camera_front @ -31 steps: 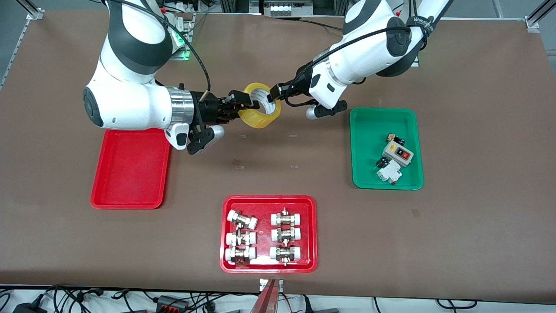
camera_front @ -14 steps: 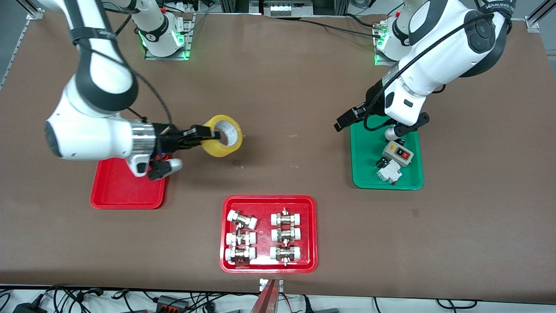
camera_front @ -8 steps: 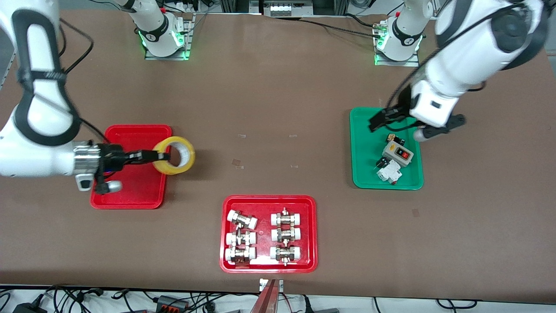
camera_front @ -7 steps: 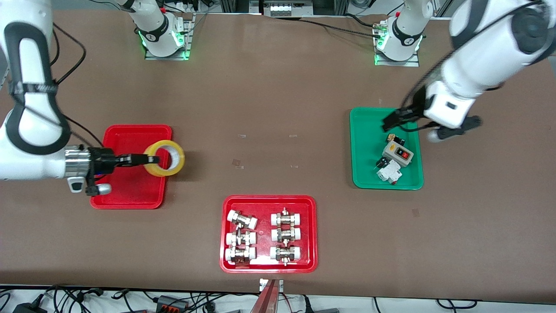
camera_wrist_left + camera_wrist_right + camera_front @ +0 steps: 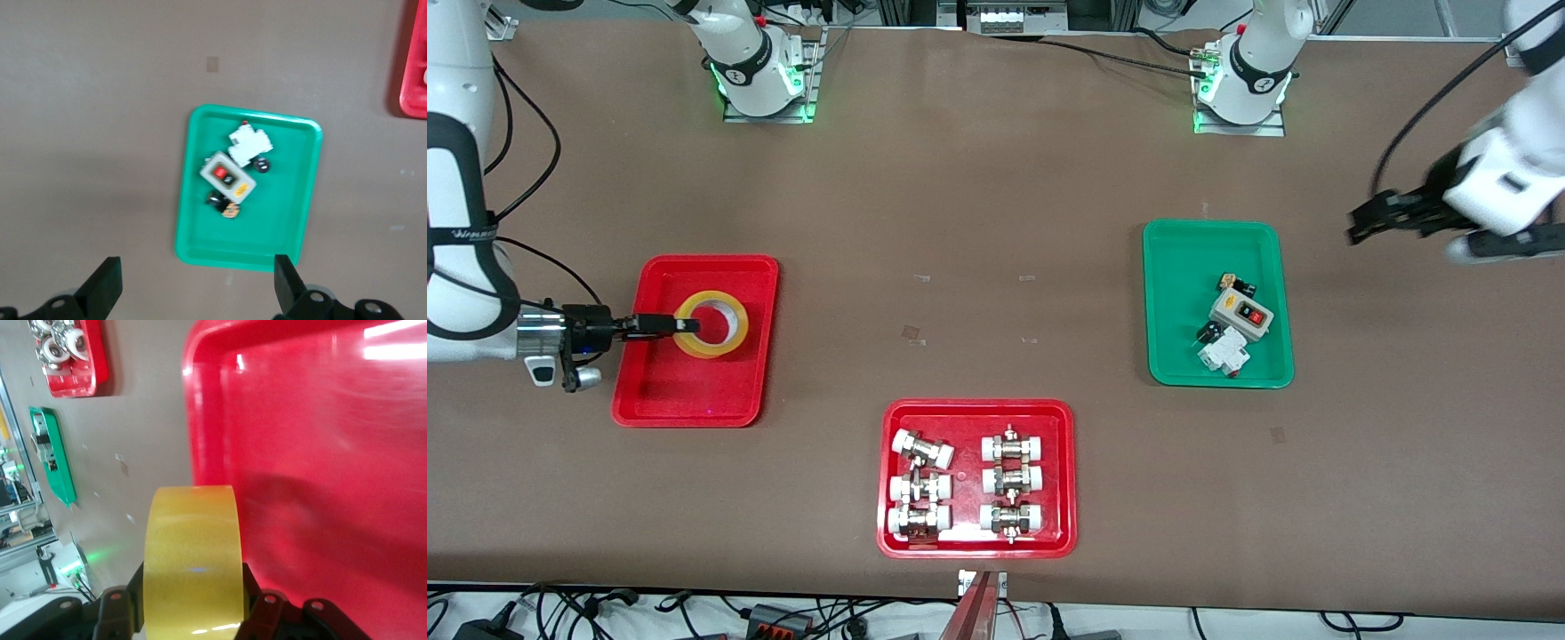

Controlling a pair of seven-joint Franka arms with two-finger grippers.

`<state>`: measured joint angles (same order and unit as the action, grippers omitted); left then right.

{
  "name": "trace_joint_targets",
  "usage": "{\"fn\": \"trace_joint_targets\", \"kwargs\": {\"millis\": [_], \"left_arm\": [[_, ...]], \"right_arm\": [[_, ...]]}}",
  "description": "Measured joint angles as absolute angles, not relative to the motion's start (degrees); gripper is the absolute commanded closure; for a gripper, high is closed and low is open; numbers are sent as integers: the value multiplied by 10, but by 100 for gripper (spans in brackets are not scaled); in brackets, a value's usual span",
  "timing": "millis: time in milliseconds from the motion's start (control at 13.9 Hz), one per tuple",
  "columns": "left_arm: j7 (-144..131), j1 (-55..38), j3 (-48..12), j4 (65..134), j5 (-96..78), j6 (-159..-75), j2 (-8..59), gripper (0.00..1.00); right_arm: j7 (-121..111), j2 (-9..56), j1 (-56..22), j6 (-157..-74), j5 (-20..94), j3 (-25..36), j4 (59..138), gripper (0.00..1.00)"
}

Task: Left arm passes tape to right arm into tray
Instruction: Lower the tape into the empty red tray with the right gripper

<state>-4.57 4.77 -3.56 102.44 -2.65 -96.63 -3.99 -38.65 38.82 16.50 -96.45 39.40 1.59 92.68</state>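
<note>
Tape [image 5: 711,325] clamped in right tool [image 5: 685,326] over red tray [image 5: 660,396], left tool [image 5: 1362,223] wide open, empty

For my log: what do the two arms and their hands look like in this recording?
Both arms are white with black joint sections and black two-finger hands. The right arm carries a shiny silver wrist band, black cables alongside, and a black strap with white lettering; its right hand is slim and dark. The left arm has a plain white wrist, a black cable, and the left hand.
</note>
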Motion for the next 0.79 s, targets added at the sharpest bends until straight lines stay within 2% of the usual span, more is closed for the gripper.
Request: {"fn": "trace_joint_targets", "kwargs": {"millis": [216, 792], "left_arm": [[-9, 48, 3, 1024, -26, -960, -58, 0], [-19, 42, -19, 988, 11, -937, -68, 0]], "right_arm": [[-428, 409, 179, -966, 394, 15, 927, 62], [-443, 422, 182, -973, 398, 15, 924, 61]]}}
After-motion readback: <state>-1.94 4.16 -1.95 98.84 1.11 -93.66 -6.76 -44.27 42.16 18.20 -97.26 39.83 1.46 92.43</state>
